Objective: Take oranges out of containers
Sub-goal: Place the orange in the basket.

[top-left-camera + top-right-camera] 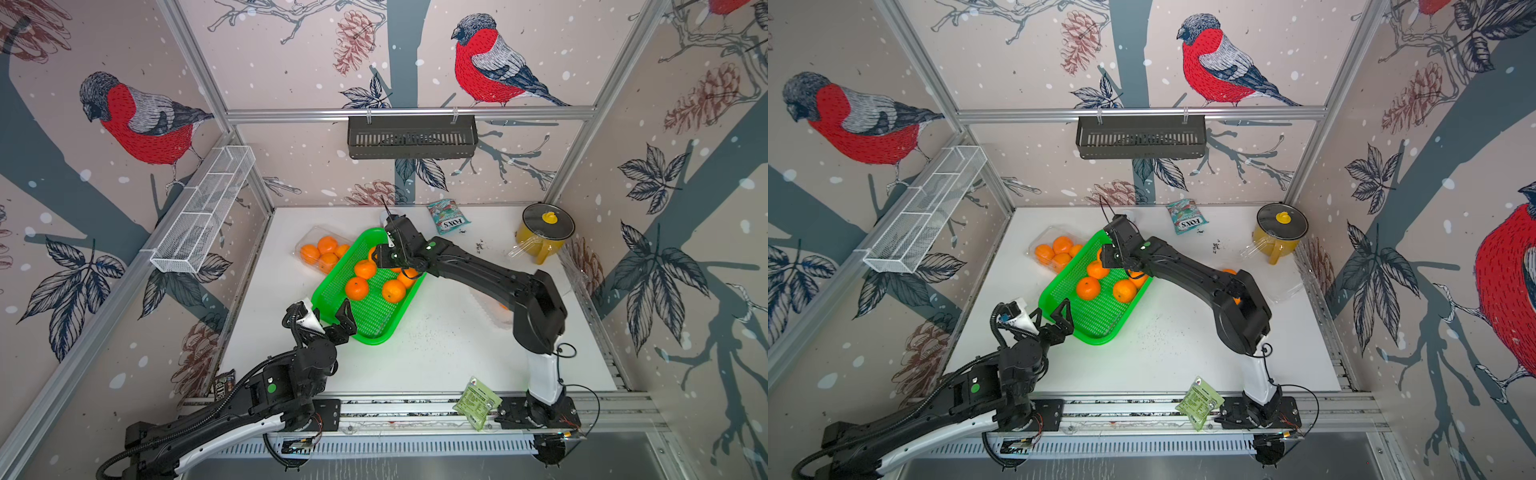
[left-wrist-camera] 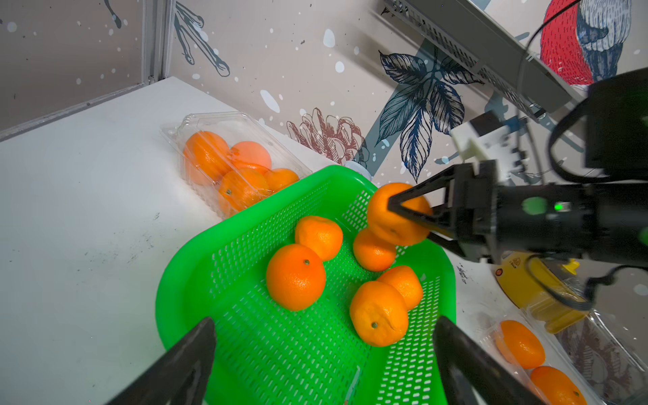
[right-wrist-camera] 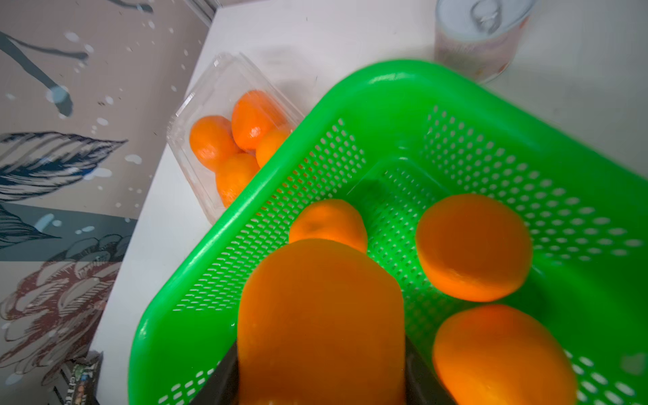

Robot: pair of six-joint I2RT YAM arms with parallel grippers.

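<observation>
The right hand (image 2: 406, 217) is clamped on one orange (image 2: 380, 224), with a black finger on each side of the fruit. In the right wrist view that orange (image 3: 321, 315) fills the gap between the two fingers. It hangs over the far end of the green tray (image 1: 374, 328). Whether it touches the fruit below cannot be told.

The left hand (image 1: 1050, 318) is spread wide and holds nothing. It hovers above the tray's near end, toward the bench's left edge. In the left wrist view its fingers (image 2: 182, 364) stand at either side of the tray's end, clear of the rim.

Five loose oranges (image 2: 296, 277) lie in the tray, which rests slantwise on the white bench (image 1: 436, 357), left of its middle. Just beyond the tray, toward the bench's far left corner, sits a clear clamshell (image 2: 196, 121) with four oranges (image 1: 327, 245) packed inside; its lid looks shut. A second clamshell (image 2: 603, 350) lies near the bench's right edge, partly hidden under the right arm in both top views, with two oranges (image 2: 520, 345) showing in it.

A yellow pot (image 1: 544, 239) with a dark lid stands in the far right corner. A sweets bag (image 1: 449, 216) lies by the far edge.
</observation>
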